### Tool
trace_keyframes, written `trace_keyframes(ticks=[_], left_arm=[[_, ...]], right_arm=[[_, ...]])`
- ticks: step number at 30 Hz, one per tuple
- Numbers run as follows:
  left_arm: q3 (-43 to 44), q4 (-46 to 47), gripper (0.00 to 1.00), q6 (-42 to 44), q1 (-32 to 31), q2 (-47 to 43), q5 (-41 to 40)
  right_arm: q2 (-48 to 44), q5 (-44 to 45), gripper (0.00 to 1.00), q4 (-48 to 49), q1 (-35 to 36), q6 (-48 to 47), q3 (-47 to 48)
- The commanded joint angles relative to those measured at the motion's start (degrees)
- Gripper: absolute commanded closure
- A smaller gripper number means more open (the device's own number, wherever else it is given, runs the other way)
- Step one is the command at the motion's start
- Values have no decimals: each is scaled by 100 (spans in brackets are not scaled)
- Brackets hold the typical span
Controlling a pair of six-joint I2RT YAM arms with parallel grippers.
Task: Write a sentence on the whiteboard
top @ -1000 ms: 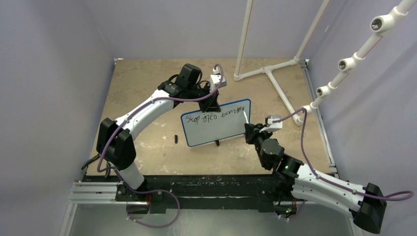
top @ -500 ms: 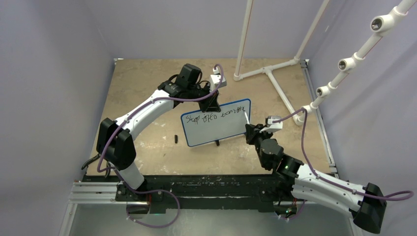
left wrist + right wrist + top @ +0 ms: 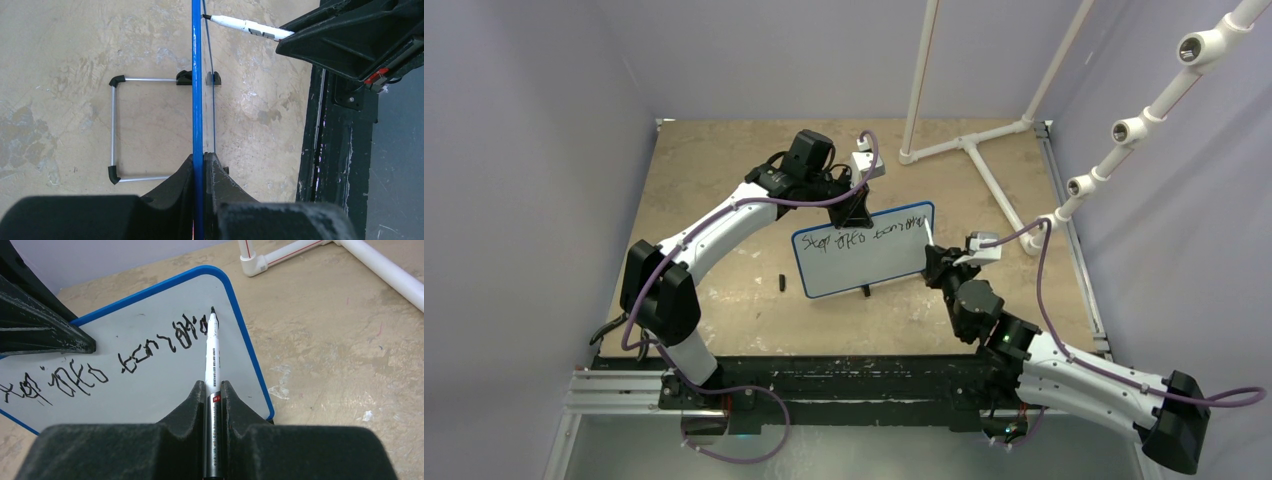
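The whiteboard (image 3: 864, 262) stands upright on the table, blue-rimmed, on a wire stand (image 3: 114, 129). My left gripper (image 3: 852, 212) is shut on its top edge; in the left wrist view the blue rim (image 3: 197, 75) runs between the fingers (image 3: 200, 161). The sentence (image 3: 859, 238) is a black scribble along the board's upper part (image 3: 125, 357). My right gripper (image 3: 213, 387) is shut on a white marker (image 3: 212, 352). The marker's black tip touches the board near its upper right corner, at the end of the writing.
A small black cap (image 3: 781, 282) lies on the table left of the board. A white pipe frame (image 3: 969, 150) stands at the back right, and a pipe rack (image 3: 1124, 128) runs along the right wall. The black base rail (image 3: 330, 150) borders the near edge.
The right gripper and marker have shifted slightly at the board's right end. The left arm and the board have stayed put.
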Motion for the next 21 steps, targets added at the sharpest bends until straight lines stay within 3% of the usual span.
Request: trace_keyframes(ticks=[1,10,21], left_arm=[[-141,-345,100,152,-57,-86,170],[-141,-338,100,156,-55,-86,175],[-143,-347,100,155,-52,-86,182]], right_arm=[[34,154,100,-145,-31,232,187],[-11,42,100,-688,-31,889,100],[74,299,100,-377,-31,568,194]])
